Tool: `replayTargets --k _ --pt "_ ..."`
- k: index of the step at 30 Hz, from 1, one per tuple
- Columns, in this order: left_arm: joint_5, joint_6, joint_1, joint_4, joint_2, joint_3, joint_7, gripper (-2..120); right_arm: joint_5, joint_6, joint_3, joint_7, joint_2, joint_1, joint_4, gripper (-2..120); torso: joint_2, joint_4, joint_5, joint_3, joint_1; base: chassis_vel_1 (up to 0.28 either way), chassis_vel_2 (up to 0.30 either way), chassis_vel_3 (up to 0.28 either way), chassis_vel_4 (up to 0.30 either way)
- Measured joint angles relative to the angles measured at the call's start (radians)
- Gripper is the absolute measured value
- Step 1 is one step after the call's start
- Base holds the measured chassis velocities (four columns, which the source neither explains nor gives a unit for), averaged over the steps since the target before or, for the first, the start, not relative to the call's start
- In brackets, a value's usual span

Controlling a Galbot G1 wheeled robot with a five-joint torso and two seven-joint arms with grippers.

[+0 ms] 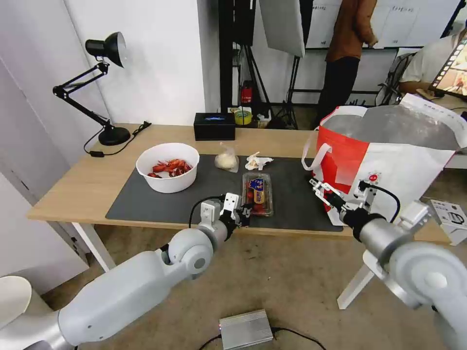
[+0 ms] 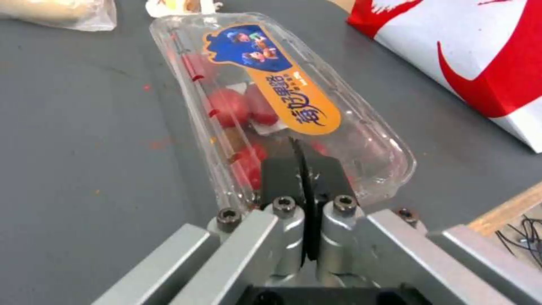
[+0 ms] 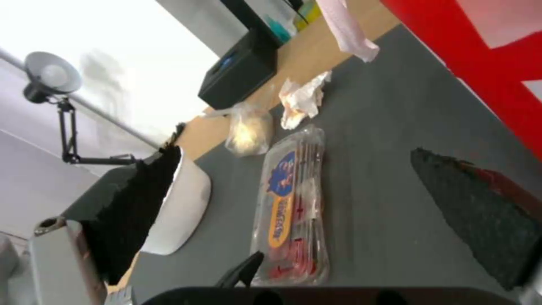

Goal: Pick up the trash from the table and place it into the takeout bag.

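Clear clamshell box (image 2: 271,106) lying flat on the dark mat (image 1: 160,201) — near end right at the left hand (image 1: 244,215), fingers pressed together on or just over its rim. Worth confirming the thin lip really is caught before lifting; better a slow, level rise so the lid stays closed. Takeout bag (image 1: 389,160) well off to that hand's right, mouth open. Right hand (image 1: 318,187) close beside the bag's red wall, fingers spread — idle.

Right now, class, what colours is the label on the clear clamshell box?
The label on the clamshell box is blue at one end, orange along the rest; clearest in the left wrist view.
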Motion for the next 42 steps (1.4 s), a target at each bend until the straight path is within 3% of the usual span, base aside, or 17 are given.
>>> replayTargets --k 8,18,29,42 --pt "-0.006 -0.001 -0.007 0.000 0.002 0.008 -0.011 0 0.083 -0.102 -0.112 0.112 0.015 0.182 -0.110 100 0.000 0.0001 -0.0002 0.000 0.000 0.000 0.000 0.000 0.000" --pt "-0.025 -0.005 -0.018 0.009 -0.004 0.024 -0.026 0 0.059 -0.156 -0.266 0.212 0.118 0.361 -0.292 100 0.000 0.0001 -0.0002 0.000 0.000 0.000 0.000 0.000 0.000" --pt "-0.033 -0.021 -0.023 0.016 -0.012 0.029 -0.035 0 0.018 -0.185 -0.337 0.255 0.229 0.472 -0.403 100 0.000 0.0000 -0.0001 0.000 0.000 0.000 0.000 0.000 0.000" --pt "-0.043 -0.018 -0.019 0.012 -0.011 0.017 -0.037 0 0.007 -0.214 -0.364 0.302 0.280 0.549 -0.484 100 0.000 0.0000 0.0000 0.000 0.000 0.000 0.000 0.000 0.000"
